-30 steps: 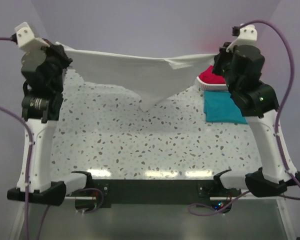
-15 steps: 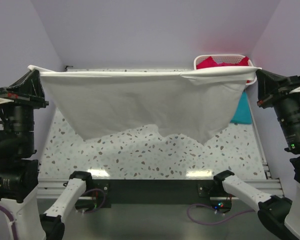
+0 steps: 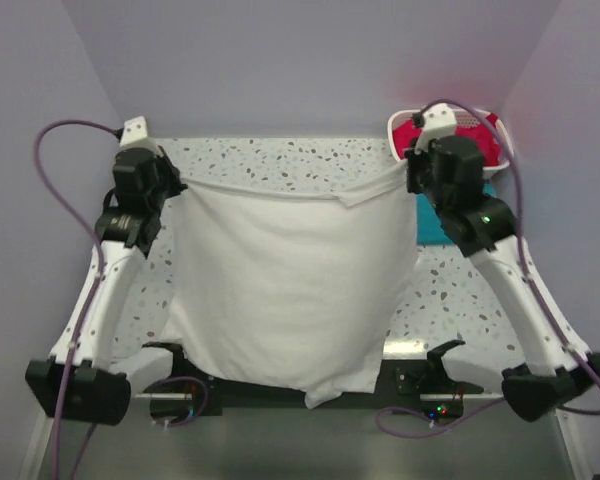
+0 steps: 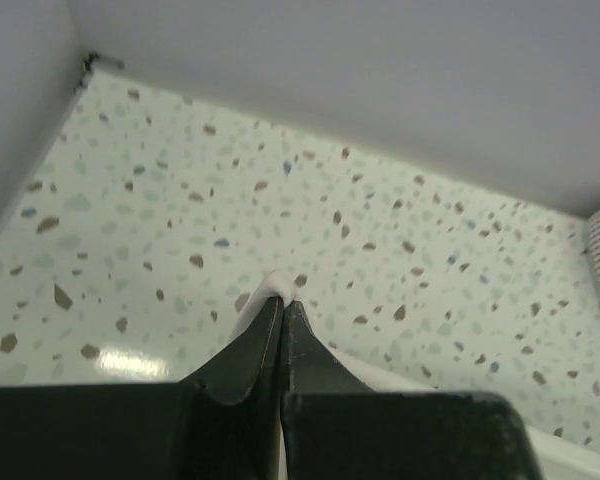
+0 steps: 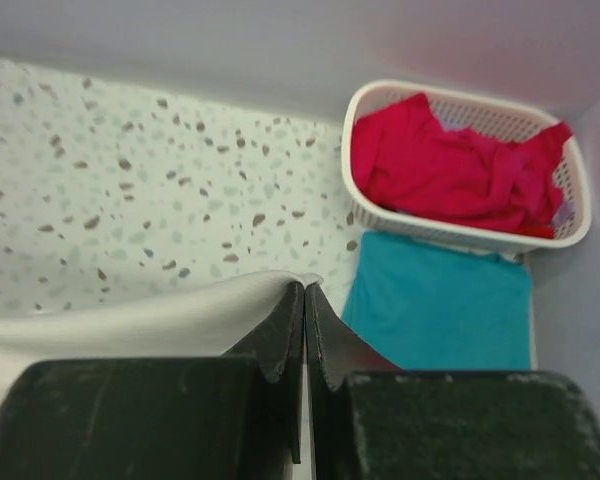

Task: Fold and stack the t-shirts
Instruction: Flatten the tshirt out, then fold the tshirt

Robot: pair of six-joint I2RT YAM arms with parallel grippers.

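My left claw, upper left, is pinched shut on a corner of the white shirt. Both arms have dropped from the high spread. The shirt now hangs between my claws, hem over the table edge at bottom centre. I read this as laying it flat, fold not started. My right claw, upper right, is shut on the other corner.

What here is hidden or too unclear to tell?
- Top view: the white t-shirt hides much of the table.
- Top view: the right arm covers most of the teal t-shirt.
- Right wrist view: red shirts lie crumpled in the basket; number unclear.
- Left wrist view: edge cuts off the basket.
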